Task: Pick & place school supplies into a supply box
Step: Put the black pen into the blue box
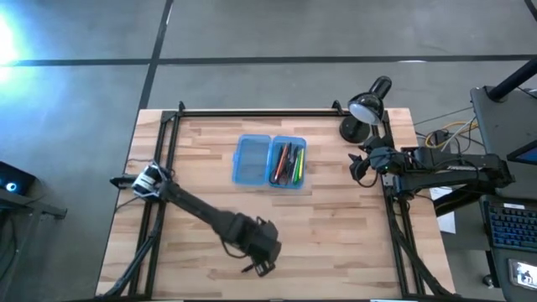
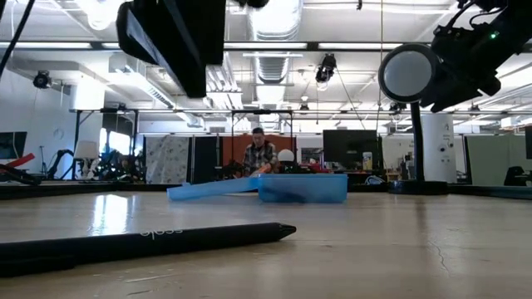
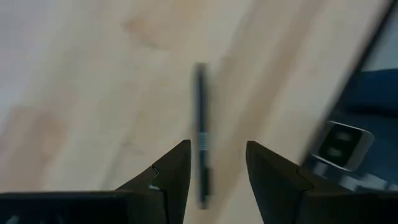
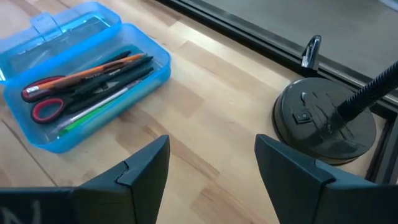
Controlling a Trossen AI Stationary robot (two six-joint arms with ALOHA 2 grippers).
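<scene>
The translucent blue plastic supply box (image 1: pixel 269 161) lies open in the middle of the light wooden table (image 1: pixel 193 143), its two shallow halves side by side. The half toward the black desk lamp (image 1: pixel 367 111) holds the supplies: small red-handled scissors (image 4: pixel 42 99), an orange pen (image 4: pixel 102 70), dark pens and a thin green pencil (image 4: pixel 84 118) all lying lengthwise together. The half away from the lamp looks bare from above.

One black pen (image 3: pixel 201 140) is still out on the wood, well apart from the box, near the table edge farthest from the lamp. The left gripper (image 1: pixel 262 254) hovers right over it, well away from the box on that same near side. Its two dark fingers (image 3: pixel 176 171) are spread apart with the pen lying in the gap between them, not pinched. In the low view the same pen (image 2: pixel 141 243) lies flat across the foreground, with the box (image 2: pixel 301 187) farther back.

The right gripper (image 1: pixel 362 164) waits at the table's edge just beside the lamp's round base (image 4: pixel 326 121), between the lamp and the box but nearer the lamp. Its fingers (image 4: pixel 144 168) stand wide apart and hold nothing.

Beyond the table, a person (image 2: pixel 259 154) sits in the room behind the box.
</scene>
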